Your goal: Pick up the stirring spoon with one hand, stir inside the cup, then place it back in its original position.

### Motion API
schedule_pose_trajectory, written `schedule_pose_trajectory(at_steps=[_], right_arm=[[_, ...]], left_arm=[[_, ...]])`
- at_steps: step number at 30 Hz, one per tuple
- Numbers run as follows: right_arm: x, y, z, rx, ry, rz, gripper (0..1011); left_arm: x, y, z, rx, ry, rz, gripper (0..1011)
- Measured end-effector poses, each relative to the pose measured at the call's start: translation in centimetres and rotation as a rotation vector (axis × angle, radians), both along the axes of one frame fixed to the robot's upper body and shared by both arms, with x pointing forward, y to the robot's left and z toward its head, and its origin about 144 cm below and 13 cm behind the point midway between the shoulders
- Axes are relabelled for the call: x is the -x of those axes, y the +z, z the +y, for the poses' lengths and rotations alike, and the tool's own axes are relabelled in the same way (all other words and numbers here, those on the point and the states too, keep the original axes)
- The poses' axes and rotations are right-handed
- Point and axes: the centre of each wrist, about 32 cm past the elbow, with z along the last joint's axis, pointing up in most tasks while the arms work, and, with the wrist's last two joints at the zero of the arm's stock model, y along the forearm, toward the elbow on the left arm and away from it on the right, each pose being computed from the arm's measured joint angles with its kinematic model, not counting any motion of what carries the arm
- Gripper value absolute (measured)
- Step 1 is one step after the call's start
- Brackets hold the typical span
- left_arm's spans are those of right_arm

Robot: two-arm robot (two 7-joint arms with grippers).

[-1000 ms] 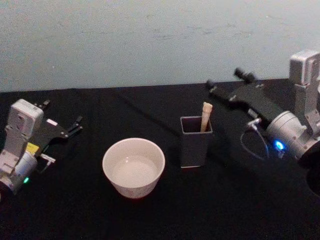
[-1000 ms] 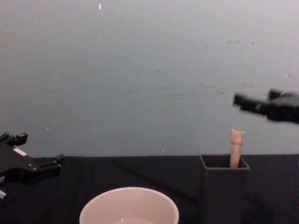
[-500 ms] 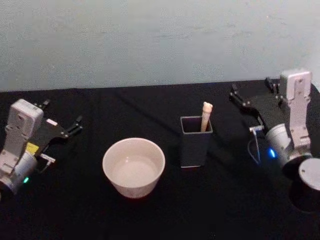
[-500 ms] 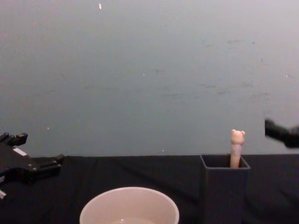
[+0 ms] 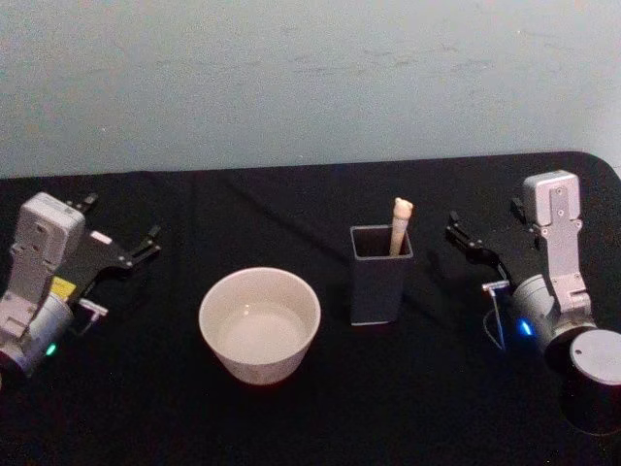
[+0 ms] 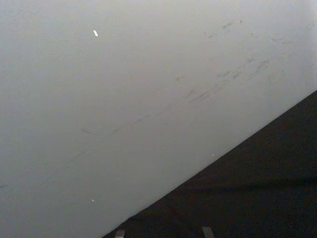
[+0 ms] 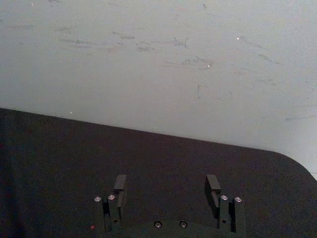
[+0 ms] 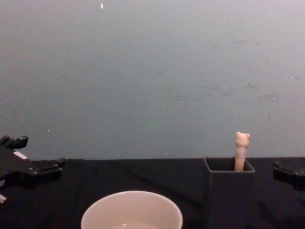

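My left claw (image 5: pixel 121 248) rests open, well left of the dark grey square holder box (image 5: pixel 378 280). The wide cream-white cup (image 5: pixel 259 323) sits just left of that box, the bear-topped beige stirring spoon (image 5: pixel 399 225) stands inside it, and my right claw (image 7: pixel 167 191) waits open to its right.

Right tool (image 7: pixel 168 191) fingers spread apart; black table (image 7: pixel 148 158); pale wall (image 7: pixel 158 64)

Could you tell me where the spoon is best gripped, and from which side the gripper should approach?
Probably grip the spoon on its beige handle, just under the bear head, coming down from above. It stands nearly upright in the holder, whose walls hide everything below. The open right gripper is nearer than the left gripper.
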Motion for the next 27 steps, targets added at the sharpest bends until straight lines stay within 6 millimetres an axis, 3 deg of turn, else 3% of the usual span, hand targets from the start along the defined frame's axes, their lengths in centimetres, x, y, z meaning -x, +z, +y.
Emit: schedule_pose_trajectory(at_steps=[27], right_arm=[[-0.02, 0.04, -0.04, 0.002, -0.001, 0.008, 1002]], left_arm=[[0.0, 0.01, 0.0, 0.0, 0.0, 0.0, 1001]])
